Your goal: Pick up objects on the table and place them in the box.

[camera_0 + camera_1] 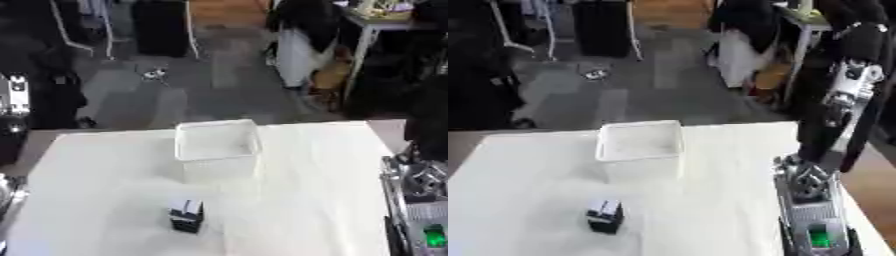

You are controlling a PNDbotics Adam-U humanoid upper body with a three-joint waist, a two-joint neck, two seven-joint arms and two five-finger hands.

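A table covered by a white cloth [710, 200] is seen from above, with the blurred pictures hiding fine detail. A white, translucent plastic box [640, 142] stands open near the far edge of the table; its inside looks pale, and whether anything lies in it cannot be made out. Nearer than the box, and slightly to its left, a small dark block with a white top [605, 216] stands on the cloth, well apart from the box. Its markings cannot be read, and nothing is touching it.

To the right of the box, the robot's right hand [802, 182] is held over the right edge of the table, its black and silver fingers pointing away toward the far side. The fingers appear roughly straight and nothing is seen between them, though their tips are blurred. Behind the hand, the forearm, with a green light [822, 235] on it, is cut off by the lower edge. The right hand's black and silver fingers rise toward the upper right corner.

Far to the left of the box, only a sliver of metal [7, 192] is seen at the left edge of the left eye view; whether it belongs to the left hand, and how its fingers stand, cannot be told.
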